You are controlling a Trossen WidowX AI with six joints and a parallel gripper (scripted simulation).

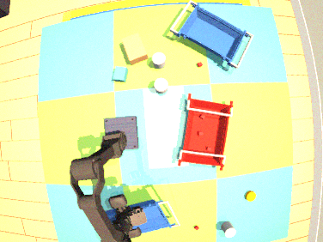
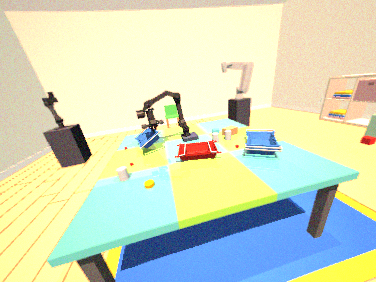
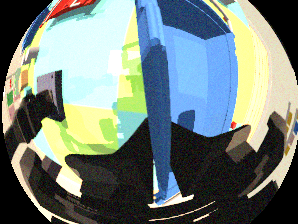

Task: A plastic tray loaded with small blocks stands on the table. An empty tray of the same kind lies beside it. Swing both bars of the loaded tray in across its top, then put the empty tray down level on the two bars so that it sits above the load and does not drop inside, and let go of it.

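The loaded red tray (image 1: 187, 133) (image 2: 198, 150) stands on the table with several small red blocks inside, one block (image 1: 200, 133) near its middle. Its two white wire bars lie across the top, one bar (image 1: 210, 111) near the far end and the other bar (image 1: 202, 154) near the opposite end. My gripper (image 3: 153, 120) (image 2: 151, 127) is shut on a side wall of a blue tray (image 1: 152, 216) (image 2: 148, 139) (image 3: 192, 65), held tilted above the table, left of the red tray in the exterior view. The arm hides part of the blue tray in the top view.
Another blue tray (image 1: 215, 36) (image 2: 261, 138) stands at the far right. White cylinders (image 1: 159, 60) (image 2: 123, 173), a tan block (image 1: 134, 48), a teal block (image 1: 119, 74) and a yellow disc (image 1: 251, 196) (image 2: 149, 184) lie around. The arm's base plate (image 1: 129, 126) is left of the red tray.
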